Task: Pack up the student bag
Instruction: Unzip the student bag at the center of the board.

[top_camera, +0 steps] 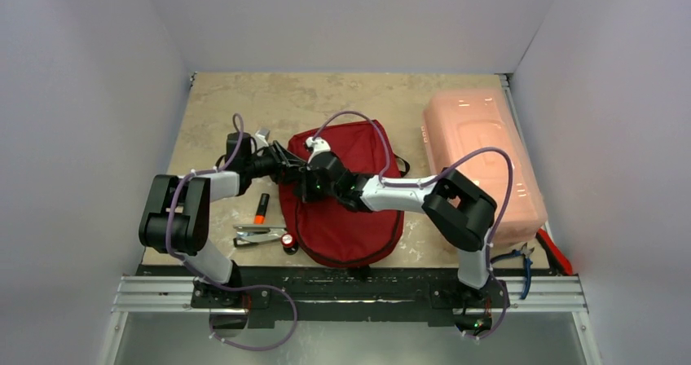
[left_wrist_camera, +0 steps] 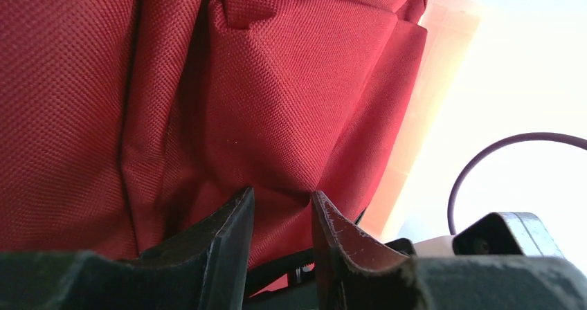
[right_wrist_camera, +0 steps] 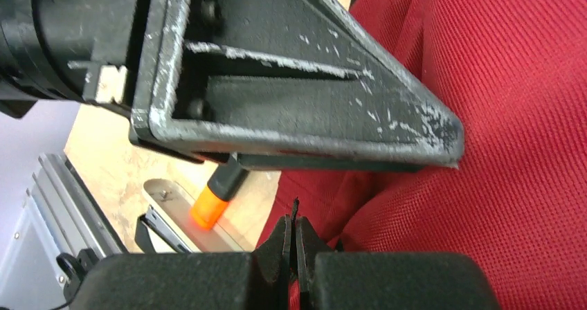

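The student bag (top_camera: 350,218), dark red, lies flat in the middle of the table. Both grippers meet at its upper left edge. My left gripper (top_camera: 292,163) has its fingers partly apart, with nothing caught between them (left_wrist_camera: 282,196). My right gripper (top_camera: 306,182) is shut on a thin black zipper tab (right_wrist_camera: 295,210) at the bag's edge, right beneath the left gripper's finger (right_wrist_camera: 297,116). The bag's inside is hidden.
An orange marker (top_camera: 261,208), a metal stapler (top_camera: 257,236) and a small red-capped item (top_camera: 288,241) lie left of the bag. A pale pink plastic box (top_camera: 481,161) stands on the right. Blue-handled pliers (top_camera: 521,261) lie beside its near corner.
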Motion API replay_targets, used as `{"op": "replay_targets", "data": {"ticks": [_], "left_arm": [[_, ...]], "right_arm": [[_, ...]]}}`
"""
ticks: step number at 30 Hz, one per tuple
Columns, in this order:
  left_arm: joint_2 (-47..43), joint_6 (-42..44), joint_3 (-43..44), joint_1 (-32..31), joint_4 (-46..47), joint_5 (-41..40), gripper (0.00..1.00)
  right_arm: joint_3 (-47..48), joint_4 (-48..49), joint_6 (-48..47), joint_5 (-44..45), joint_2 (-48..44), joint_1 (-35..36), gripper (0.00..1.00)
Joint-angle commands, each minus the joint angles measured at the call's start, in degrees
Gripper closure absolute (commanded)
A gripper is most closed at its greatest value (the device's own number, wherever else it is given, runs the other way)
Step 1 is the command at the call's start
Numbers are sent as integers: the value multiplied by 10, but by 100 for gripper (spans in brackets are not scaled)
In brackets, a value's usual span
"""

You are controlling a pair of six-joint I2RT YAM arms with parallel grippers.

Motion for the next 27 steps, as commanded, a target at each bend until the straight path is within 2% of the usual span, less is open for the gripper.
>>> {"op": "replay_targets", "data": {"ticks": [1, 4, 5, 8, 9, 10, 14, 18, 21, 24, 27], "left_arm": [[1, 4, 3, -2, 26, 16, 65], [-2, 16, 6, -2, 13, 14, 64], [-4, 20, 8, -3, 9, 14, 64], [-21, 41, 14, -3, -18, 8, 60], [-29, 50, 17, -3, -28, 5, 58], [-37, 58, 20, -3, -38, 2, 56], [-70, 107, 42, -12, -100, -18, 50], [-104, 159, 60, -22, -168, -42, 46], [-137, 197, 66, -23, -225, -51, 44], [-180, 241, 77, -22, -291, -66, 42], [-238, 292, 89, -22, -370, -99, 38]], "right_arm": [[-10, 41, -4, -41, -59, 2, 100], [1, -4, -19, -52, -97, -6, 93], [4, -32, -24, -37, -113, -8, 86], [-5, -110, -28, 21, -167, -20, 58], [-13, -136, -28, 29, -184, -31, 51], [-20, -156, -29, 25, -200, -44, 50], [-71, -176, -32, 12, -259, -96, 49], [-103, -176, -42, 19, -281, -103, 53], [-154, -133, -27, 1, -278, -103, 57], [-211, -92, -6, -1, -278, -96, 68], [-270, -42, -2, 13, -297, -85, 69]]}}
